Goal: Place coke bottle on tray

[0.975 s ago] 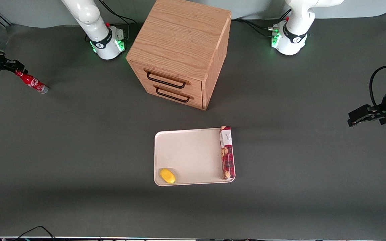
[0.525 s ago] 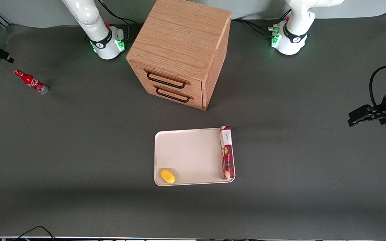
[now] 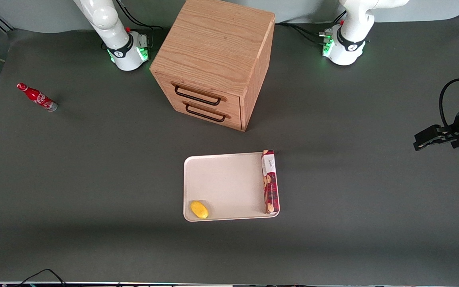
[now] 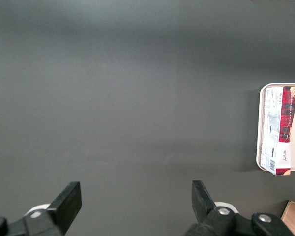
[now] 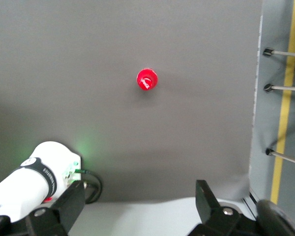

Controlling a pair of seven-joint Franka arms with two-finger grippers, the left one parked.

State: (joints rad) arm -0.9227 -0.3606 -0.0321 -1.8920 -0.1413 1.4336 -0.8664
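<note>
The coke bottle stands upright on the dark table at the working arm's end, red with white script and a grey base. From the right wrist view I look straight down on its red cap. My gripper hangs high above the table, off to one side of the bottle, open with nothing between its fingers. It is out of the front view. The off-white tray lies mid-table, nearer the front camera than the cabinet and far from the bottle.
A long red cookie box and a yellow fruit lie on the tray. A wooden drawer cabinet stands between the arm bases. The working arm's base and the table edge show below my gripper.
One second ago my gripper was at the bottle's cap. It has since pulled up and away, out of the front view. The bottle stands where it was.
</note>
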